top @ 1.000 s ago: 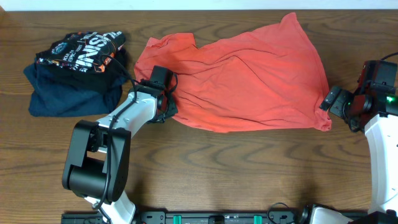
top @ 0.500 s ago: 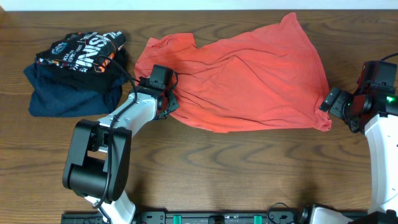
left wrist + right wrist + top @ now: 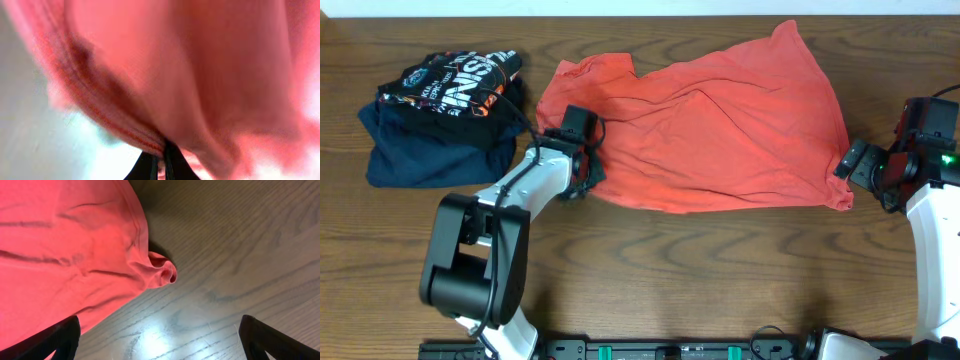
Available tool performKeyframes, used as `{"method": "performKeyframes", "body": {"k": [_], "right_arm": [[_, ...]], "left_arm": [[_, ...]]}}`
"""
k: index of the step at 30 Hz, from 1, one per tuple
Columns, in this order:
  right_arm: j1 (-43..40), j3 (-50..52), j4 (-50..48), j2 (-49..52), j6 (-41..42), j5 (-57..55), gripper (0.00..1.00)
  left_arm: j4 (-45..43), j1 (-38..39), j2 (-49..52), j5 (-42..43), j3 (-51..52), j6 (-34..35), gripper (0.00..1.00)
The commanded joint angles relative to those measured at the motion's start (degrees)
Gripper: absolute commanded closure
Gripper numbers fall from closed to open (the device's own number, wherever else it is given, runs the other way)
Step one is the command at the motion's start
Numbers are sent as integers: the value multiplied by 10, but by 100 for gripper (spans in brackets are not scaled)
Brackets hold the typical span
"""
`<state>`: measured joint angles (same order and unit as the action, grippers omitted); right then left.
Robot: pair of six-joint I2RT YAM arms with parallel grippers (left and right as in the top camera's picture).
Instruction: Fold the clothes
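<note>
The jaws of the left gripper (image 3: 162, 156) are pressed together and pinch the stitched edge of the red T-shirt (image 3: 720, 130), and the jaws of the right gripper (image 3: 160, 337) stand wide apart with nothing between them. The T-shirt lies spread out and wrinkly on the table (image 3: 720, 270), from the middle over to the right side and up near the far edge. The left gripper bites the shirt at its left edge, probably so it can lift that side and lay it over. The right gripper waits just beside the shirt's near right corner, which is bunched into a small lump, and it looks ready to grab that corner so both sides can move at once. No fold is made yet, I think. A black shirt (image 3: 450, 80) with white and orange print sits on top of a navy garment (image 3: 430, 155) near the far left corner of the table, close beside the red T-shirt's left edge, but they seem to be out of the way. Some things are hard to see. The left wrist view is blurry and almost filled with red cloth, so only the dark tips of the fingers show. From above, those tips hide under the gripper. No letters show on the T-shirt. The right arm is cut off by the picture's edge.
</note>
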<state>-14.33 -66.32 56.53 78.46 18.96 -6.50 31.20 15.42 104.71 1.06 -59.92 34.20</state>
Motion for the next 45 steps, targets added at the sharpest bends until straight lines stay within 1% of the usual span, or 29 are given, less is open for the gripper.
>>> {"method": "performKeyframes", "body": {"k": [1,2,3,4,6,9,13,15,21,24,29,34,37,38,40,41,42,43,45], "right_arm": [[-4,-7,-1,-5,-12,-5,1],[-4,-7,-1,-5,-24,-3,1],[-4,-7,-2,-5,-35,2,1],[-4,-7,-2,-4,-47,11,2],[-3,-6,-7,2,-79,50,4],[-1,-1,-12,28,-98,91,7],[4,4,-3,70,-98,105,7],[9,9,-1,96,-98,119,6],[15,16,-8,159,-83,119,6],[17,16,-12,179,-83,119,6],[16,25,-40,206,-78,113,7],[16,45,-76,229,-41,34,8],[16,55,-93,240,-43,24,9],[16,57,-94,245,-42,24,10],[16,63,-94,249,-42,25,13],[16,66,-95,250,-42,28,17],[16,69,-97,250,-43,35,24],[16,71,-96,250,-43,41,33],[17,71,-92,250,-54,65,57]], "left_arm": [[108,-6,-28,15,8,-44,94],[167,-10,-52,15,2,-53,94],[208,-15,-71,15,-2,-63,94],[242,-20,-93,15,-4,-75,94],[280,-35,-145,14,-5,-105,94],[277,-55,-209,14,-5,-111,94],[276,-68,-249,-2,-5,-113,94],[280,-72,-250,-20,-4,-113,94],[264,-83,-222,-34,-2,-112,94],[266,-88,-211,-64,-2,-113,94],[266,-104,-210,-67,-2,-113,94],[269,-108,-210,-67,-2,-113,94],[269,-108,-210,-67,-2,-113,94],[268,-108,-210,-67,-2,-112,95],[268,-108,-210,-67,-2,-113,94],[268,-108,-210,-67,-2,-112,94],[268,-108,-210,-67,-2,-112,94],[268,-108,-210,-67,-2,-112,94],[268,-108,-210,-67,-2,-112,94]]}}
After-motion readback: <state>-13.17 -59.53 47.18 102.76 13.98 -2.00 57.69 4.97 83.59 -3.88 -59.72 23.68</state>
